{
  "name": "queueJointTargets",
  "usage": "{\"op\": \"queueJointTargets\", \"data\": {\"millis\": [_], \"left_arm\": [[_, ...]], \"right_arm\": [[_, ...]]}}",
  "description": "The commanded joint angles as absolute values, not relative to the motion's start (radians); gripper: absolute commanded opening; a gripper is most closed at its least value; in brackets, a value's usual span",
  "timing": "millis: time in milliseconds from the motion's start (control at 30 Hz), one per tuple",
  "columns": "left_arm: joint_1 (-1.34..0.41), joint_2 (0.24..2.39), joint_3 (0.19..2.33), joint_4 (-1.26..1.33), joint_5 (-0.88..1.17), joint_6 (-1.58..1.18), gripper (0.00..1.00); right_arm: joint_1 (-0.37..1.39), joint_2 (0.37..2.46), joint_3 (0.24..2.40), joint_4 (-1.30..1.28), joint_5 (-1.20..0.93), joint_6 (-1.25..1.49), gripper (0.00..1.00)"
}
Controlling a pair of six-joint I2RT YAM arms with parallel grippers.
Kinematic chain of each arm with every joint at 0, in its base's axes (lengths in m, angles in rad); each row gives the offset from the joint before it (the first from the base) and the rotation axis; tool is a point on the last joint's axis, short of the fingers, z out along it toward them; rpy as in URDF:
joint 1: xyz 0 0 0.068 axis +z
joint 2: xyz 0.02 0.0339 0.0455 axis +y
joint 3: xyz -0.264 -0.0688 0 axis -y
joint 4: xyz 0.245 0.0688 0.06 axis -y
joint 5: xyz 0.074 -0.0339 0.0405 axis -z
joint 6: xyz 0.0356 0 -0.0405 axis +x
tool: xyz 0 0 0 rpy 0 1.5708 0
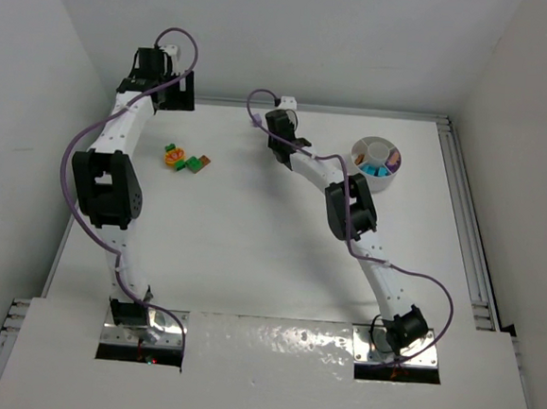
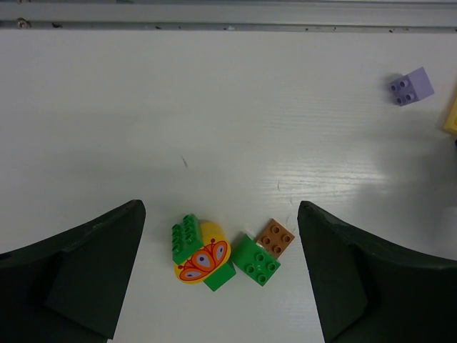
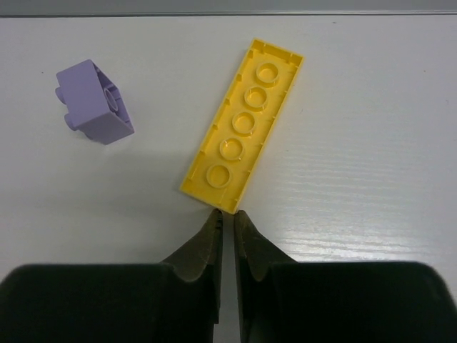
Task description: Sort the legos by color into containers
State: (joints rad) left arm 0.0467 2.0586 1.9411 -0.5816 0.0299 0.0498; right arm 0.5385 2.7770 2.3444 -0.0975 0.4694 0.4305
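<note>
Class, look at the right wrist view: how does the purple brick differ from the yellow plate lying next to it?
Shape: the purple brick is short and blocky, while the yellow plate is long and thin.
Pose: the purple brick is tipped on its side with its studs pointing sideways, while the yellow plate lies flat with its hollow underside up.
Both rest on the white table.

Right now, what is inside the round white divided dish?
Teal plastic bricks lie in the near wedge of the round white dish, purple pieces in a right wedge. Other wedges are unreadable; anything beneath those bricks is covered.
</note>
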Motion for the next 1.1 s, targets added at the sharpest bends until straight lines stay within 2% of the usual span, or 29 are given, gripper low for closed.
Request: {"op": "queueJointTargets", "data": {"millis": [0, 167, 267, 300, 400, 433, 533, 667, 867, 1000, 1067], "left_arm": [[0.061, 2.022, 1.979, -0.571, 0.049, 0.037, 0.87], [0.061, 2.025, 1.977, -0.566, 0.08, 0.029, 0.87], [0.061, 2.029, 1.974, -0.56, 0.106, 0.029, 0.86], [0.061, 2.032, 1.974, -0.557, 0.109, 0.022, 0.86], [0.063, 2.036, 1.976, -0.557, 0.115, 0.017, 0.86], [0.061, 2.036, 1.974, -0.557, 0.117, 0.015, 0.86], [0.061, 2.037, 1.97, -0.554, 0.121, 0.009, 0.86], [0.061, 2.045, 1.967, -0.546, 0.138, 0.009, 0.86], [0.054, 2.068, 1.991, -0.531, 0.16, -0.028, 0.85], [0.012, 2.082, 2.011, -0.52, 0.186, 0.05, 0.84], [-0.064, 2.108, 2.042, -0.532, 0.143, 0.152, 0.84]], "right_arm": [[0.538, 2.763, 2.329, -0.078, 0.472, 0.423, 0.09], [0.538, 2.671, 2.202, -0.02, 0.436, 0.426, 0.11], [0.535, 2.594, 2.122, 0.032, 0.374, 0.446, 0.25], [0.529, 2.576, 2.111, 0.031, 0.335, 0.468, 0.34], [0.503, 2.537, 2.128, 0.003, 0.282, 0.514, 0.54], [0.494, 2.549, 2.166, 0.003, 0.281, 0.528, 0.57], [0.476, 2.6, 2.253, -0.04, 0.302, 0.538, 0.59], [0.476, 2.715, 2.332, -0.051, 0.333, 0.552, 0.57], [0.483, 2.783, 2.388, -0.026, 0.38, 0.571, 0.54], [0.483, 2.728, 2.32, 0.027, 0.379, 0.583, 0.55], [0.482, 2.67, 2.283, 0.044, 0.376, 0.565, 0.56]]}}
